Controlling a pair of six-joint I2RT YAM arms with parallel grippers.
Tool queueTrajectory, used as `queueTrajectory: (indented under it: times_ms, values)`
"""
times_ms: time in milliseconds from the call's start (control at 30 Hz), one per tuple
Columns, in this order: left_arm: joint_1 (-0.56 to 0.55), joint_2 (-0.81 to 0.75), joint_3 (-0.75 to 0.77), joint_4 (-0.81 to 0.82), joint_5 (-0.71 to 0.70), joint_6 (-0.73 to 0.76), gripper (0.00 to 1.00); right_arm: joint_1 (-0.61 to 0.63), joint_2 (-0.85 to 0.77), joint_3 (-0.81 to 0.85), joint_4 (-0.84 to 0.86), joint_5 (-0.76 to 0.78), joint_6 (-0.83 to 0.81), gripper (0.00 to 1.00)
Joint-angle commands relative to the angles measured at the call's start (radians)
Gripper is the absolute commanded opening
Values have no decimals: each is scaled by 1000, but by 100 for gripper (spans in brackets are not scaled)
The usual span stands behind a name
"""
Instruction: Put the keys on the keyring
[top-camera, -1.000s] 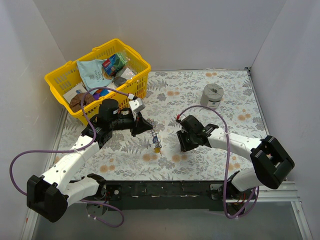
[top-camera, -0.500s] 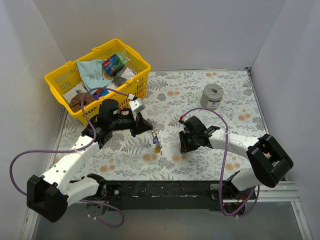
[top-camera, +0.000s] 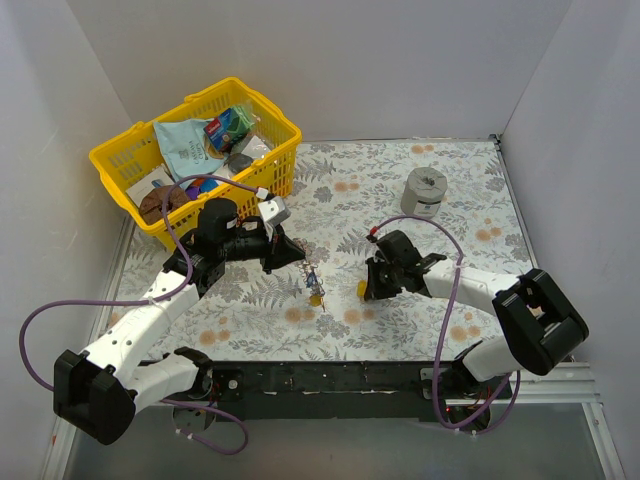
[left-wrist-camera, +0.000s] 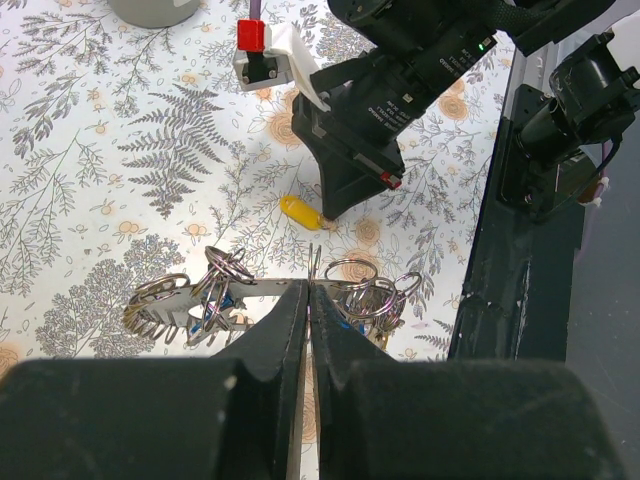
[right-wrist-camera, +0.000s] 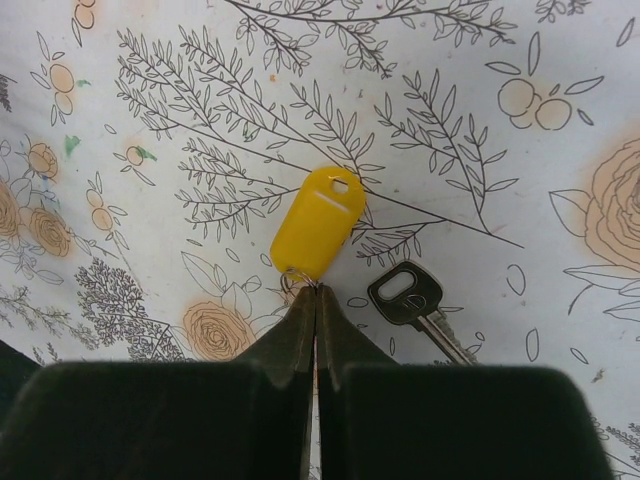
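Floral-printed desk (right-wrist-camera: 120, 60) is seen beneath the right pincer (right-wrist-camera: 316, 300), which is clenched on the small wire loop at the near end of the yellow key (right-wrist-camera: 318, 222) tag, with a black-headed key (right-wrist-camera: 405, 295) lying just beside it, while the keyring (left-wrist-camera: 235, 288) is gripped by the clenched left pincer (left-wrist-camera: 308, 295).

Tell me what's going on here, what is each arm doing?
The left gripper is shut on the keyring, a bundle of metal rings held out over the floral table. Just past it, the right gripper is down at the tabletop, pinched shut on the small wire loop at the end of a yellow tag. A black-headed key lies loose beside that tag, untouched. The tag is not on the keyring yet.
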Motion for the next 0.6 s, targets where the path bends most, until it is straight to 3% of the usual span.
queueTrajectory:
  times_ms: [0,567]
  values:
    - [3,-15,15,23,28,3,0,-9,-24,-12,-24,38,-21,1]
    - [-40,140,103,18,76,39,0,-29,-139,123,-130,77,-270,1]
